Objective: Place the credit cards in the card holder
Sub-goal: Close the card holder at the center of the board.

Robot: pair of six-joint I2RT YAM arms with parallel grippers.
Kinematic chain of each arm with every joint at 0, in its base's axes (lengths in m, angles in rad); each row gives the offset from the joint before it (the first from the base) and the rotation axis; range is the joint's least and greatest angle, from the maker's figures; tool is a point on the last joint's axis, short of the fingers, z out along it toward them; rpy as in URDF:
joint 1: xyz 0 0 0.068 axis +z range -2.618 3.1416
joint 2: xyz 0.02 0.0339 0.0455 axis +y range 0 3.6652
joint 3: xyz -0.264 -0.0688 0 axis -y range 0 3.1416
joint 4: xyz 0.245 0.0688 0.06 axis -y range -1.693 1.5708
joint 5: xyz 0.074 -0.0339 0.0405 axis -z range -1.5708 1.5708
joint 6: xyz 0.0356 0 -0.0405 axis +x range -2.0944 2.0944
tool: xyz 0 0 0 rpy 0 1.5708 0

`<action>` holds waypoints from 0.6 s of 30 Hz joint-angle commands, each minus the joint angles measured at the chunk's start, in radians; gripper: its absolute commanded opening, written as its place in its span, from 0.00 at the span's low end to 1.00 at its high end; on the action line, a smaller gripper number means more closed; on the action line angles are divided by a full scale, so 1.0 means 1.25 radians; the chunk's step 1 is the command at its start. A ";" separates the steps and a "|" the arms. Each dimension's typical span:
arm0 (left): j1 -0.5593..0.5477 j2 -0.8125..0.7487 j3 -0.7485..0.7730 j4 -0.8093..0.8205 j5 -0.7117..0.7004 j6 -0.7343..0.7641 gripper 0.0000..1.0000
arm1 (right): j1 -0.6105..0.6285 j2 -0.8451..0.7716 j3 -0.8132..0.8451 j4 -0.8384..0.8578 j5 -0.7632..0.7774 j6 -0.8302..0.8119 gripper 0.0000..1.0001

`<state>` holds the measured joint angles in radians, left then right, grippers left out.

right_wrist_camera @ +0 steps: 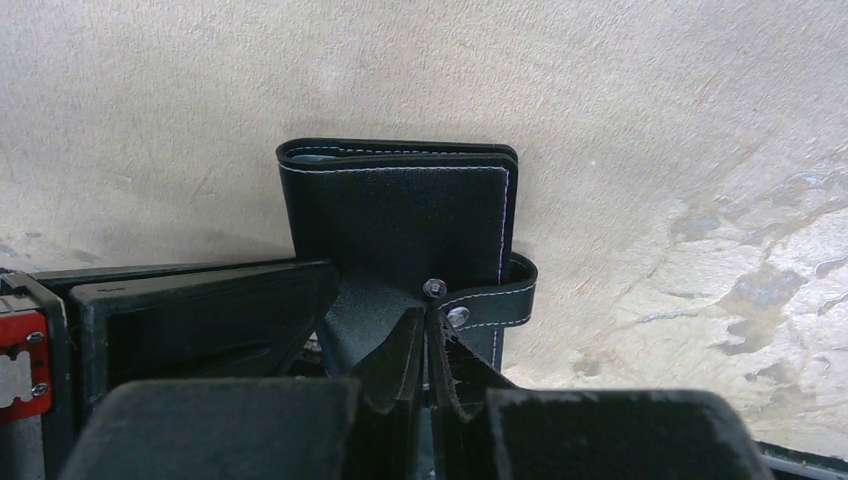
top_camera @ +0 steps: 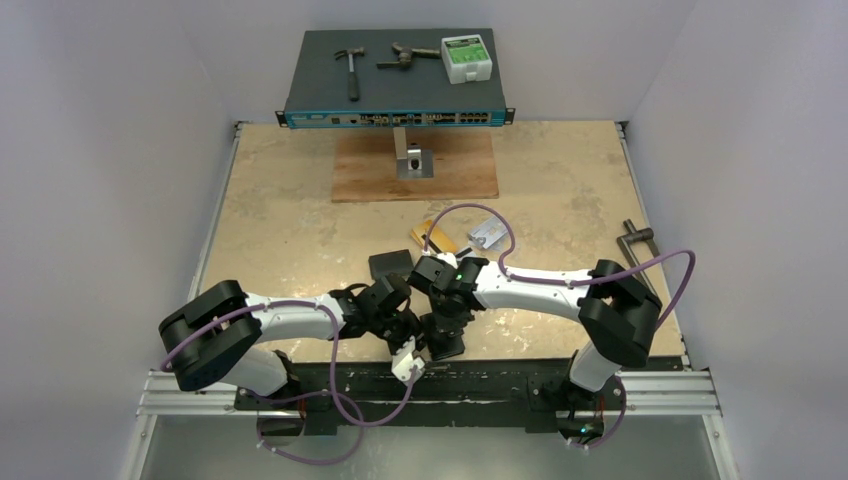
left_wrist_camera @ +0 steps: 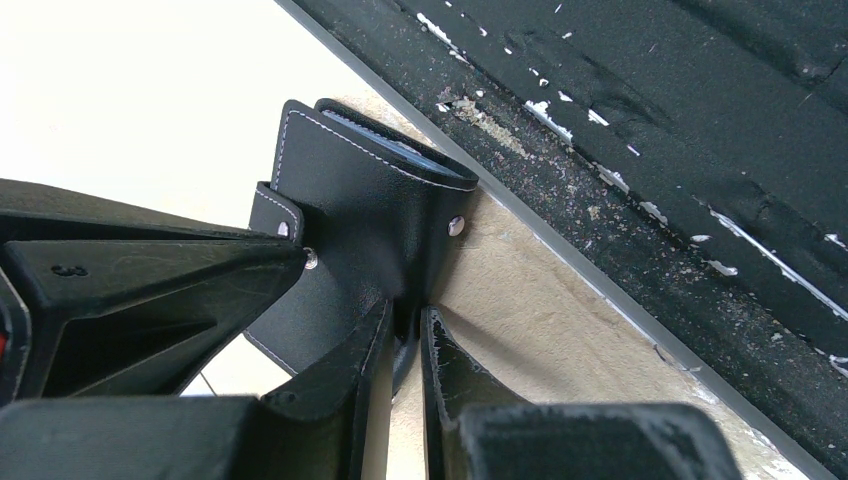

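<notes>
The black card holder (top_camera: 447,340) lies folded near the table's front edge, its snap tab undone. It also shows in the left wrist view (left_wrist_camera: 370,200) and the right wrist view (right_wrist_camera: 400,215). My left gripper (left_wrist_camera: 405,325) is shut on a thin edge of the holder. My right gripper (right_wrist_camera: 427,318) is shut on the holder beside the snap tab (right_wrist_camera: 495,300). A gold-orange credit card (top_camera: 433,237) and a silver-grey one (top_camera: 489,236) lie on the table behind the arms. I see a third card, white with a black stripe, between them.
A plain black pouch (top_camera: 390,264) lies just behind the left gripper. A wooden board (top_camera: 415,170) with a metal bracket and a network switch (top_camera: 395,80) carrying tools stand at the back. A metal tool (top_camera: 635,240) lies at the right edge. Black foam (left_wrist_camera: 650,120) borders the front edge.
</notes>
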<state>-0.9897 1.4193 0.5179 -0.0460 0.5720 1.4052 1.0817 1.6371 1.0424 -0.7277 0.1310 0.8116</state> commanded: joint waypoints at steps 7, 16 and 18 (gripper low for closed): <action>-0.002 0.005 0.001 -0.075 0.013 -0.033 0.12 | 0.009 -0.012 0.045 -0.068 0.077 -0.008 0.35; -0.003 0.003 0.002 -0.079 0.011 -0.034 0.12 | 0.012 0.001 0.050 -0.051 0.070 -0.009 0.23; -0.003 0.005 0.003 -0.079 0.010 -0.034 0.12 | 0.012 -0.002 0.048 -0.054 0.070 -0.007 0.20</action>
<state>-0.9897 1.4193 0.5182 -0.0463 0.5720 1.4048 1.0904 1.6371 1.0641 -0.7830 0.1921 0.7998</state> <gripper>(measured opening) 0.125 0.228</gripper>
